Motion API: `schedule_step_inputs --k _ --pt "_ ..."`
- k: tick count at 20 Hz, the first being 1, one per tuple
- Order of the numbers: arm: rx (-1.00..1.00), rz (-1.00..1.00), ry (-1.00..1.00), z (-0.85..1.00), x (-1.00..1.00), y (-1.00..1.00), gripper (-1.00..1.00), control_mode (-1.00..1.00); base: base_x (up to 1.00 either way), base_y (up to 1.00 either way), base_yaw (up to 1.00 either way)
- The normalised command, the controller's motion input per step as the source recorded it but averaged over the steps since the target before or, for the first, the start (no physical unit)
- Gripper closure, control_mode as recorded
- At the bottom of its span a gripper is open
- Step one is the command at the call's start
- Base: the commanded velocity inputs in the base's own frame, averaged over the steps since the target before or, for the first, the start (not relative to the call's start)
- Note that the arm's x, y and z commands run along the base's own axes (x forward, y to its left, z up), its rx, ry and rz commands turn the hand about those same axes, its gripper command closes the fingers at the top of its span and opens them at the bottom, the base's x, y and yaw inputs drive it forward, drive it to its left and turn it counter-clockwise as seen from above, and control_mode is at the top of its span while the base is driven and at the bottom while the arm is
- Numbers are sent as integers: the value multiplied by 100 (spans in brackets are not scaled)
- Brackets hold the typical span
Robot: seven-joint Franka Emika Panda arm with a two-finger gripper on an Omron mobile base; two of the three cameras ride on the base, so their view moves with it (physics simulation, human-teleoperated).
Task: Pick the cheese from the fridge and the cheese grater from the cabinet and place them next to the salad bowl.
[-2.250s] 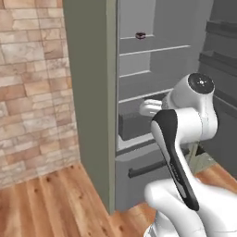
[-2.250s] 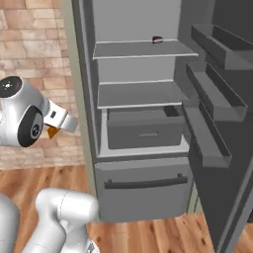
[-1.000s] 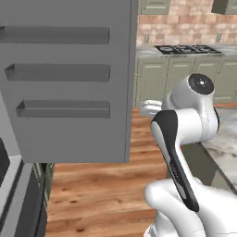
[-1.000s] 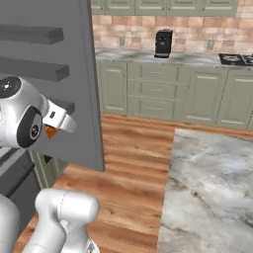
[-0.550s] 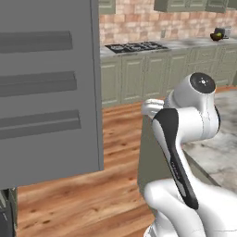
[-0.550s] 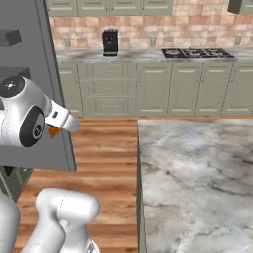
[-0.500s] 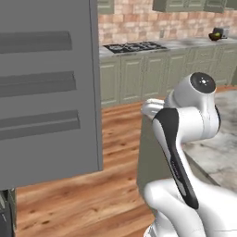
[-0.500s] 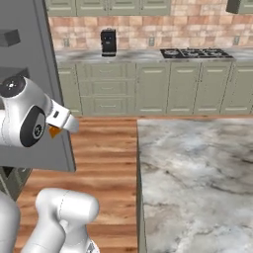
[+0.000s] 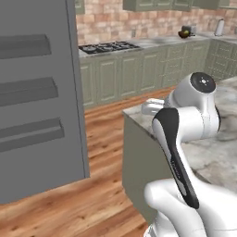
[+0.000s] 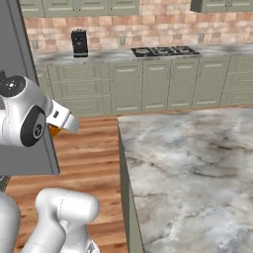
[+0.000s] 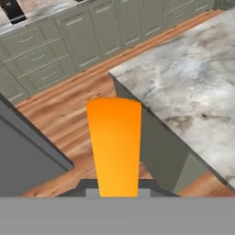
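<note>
My gripper [image 11: 114,187] is shut on the cheese [image 11: 114,147], an orange wedge that stands up between the jaws in the hand view. From the right base view a corner of the cheese [image 10: 53,131] peeks out under the white hand of the gripper [image 10: 58,126], held beside the island's left edge. The fridge door [image 9: 32,92] with its grey shelves stands open on the left. A small brown bowl, probably the salad bowl [image 9: 185,33], sits on the far back counter. Sage-green wall cabinets [image 10: 217,5] run along the top. The cheese grater is out of view.
A marble island counter [image 10: 188,173] fills the right, its corner just under the hand [image 11: 193,87]. Green base cabinets with a stove top [image 10: 163,50] and a black coffee machine [image 10: 79,43] line the brick wall. Wooden floor [image 9: 102,139] lies between.
The whole picture has swung away from the fridge interior toward the kitchen and island, so the base has turned. The cheese stays in the shut gripper, and the arm keeps its pose.
</note>
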Motion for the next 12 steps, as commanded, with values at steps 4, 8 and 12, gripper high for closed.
schedule_step_inputs --k 4,8,12 --pt "0 0 0 0 0 0 100 100 40 0 -26" --pt "0 0 0 0 0 0 100 100 35 1 -12" --pt "0 0 0 0 0 0 100 100 50 0 -6"
